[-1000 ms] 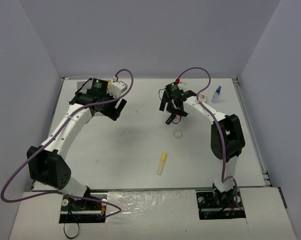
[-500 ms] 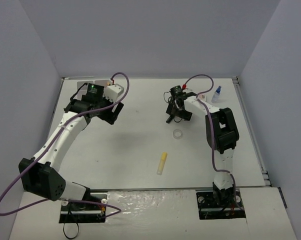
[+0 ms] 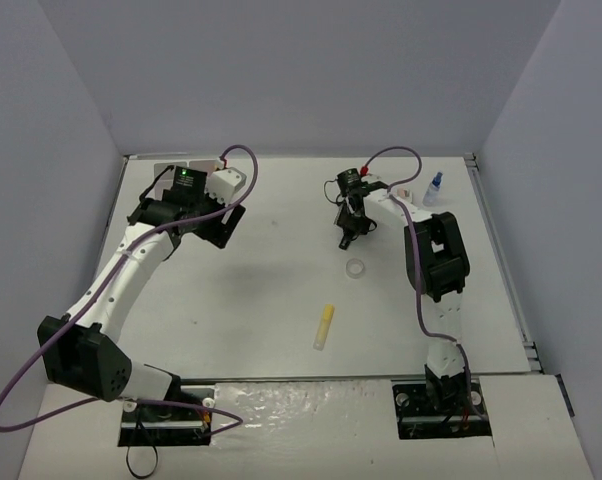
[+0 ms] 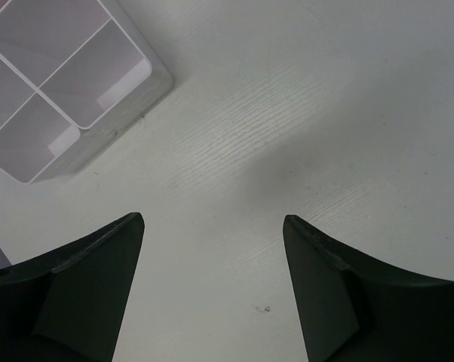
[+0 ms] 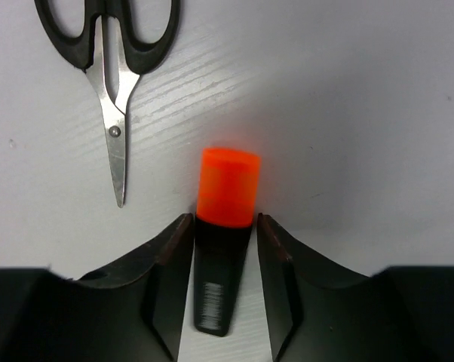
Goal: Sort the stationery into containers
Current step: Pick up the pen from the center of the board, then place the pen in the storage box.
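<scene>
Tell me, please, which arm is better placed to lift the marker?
Right. The right gripper straddles the marker, fingers seemingly touching its sides. The left gripper hangs open and empty over bare table beside the tray.

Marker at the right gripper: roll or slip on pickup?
The marker looks round and smooth, so it probably rolls if nudged and could slip. The right gripper clamps its black body, orange cap past the fingertips: it may pivot. Looks stiff, probably light.
</scene>
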`<action>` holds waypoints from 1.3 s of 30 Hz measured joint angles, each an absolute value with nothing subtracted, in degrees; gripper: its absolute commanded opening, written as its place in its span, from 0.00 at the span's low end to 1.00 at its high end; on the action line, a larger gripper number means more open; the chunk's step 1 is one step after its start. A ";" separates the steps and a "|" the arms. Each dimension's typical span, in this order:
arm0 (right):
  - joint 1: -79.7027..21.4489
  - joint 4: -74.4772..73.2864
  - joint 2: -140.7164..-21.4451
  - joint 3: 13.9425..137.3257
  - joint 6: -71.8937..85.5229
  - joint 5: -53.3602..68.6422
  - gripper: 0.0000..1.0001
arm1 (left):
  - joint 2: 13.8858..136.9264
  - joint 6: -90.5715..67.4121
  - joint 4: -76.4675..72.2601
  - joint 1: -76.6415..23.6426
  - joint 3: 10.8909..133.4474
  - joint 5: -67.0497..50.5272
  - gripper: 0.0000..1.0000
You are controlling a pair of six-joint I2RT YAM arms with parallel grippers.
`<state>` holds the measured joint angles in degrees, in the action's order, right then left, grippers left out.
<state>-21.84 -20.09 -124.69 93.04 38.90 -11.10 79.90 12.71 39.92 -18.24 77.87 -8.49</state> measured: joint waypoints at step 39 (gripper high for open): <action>-38.09 14.82 -92.88 84.14 -2.61 14.41 0.00 | 76.49 -29.43 -5.71 -8.93 74.56 -40.65 0.76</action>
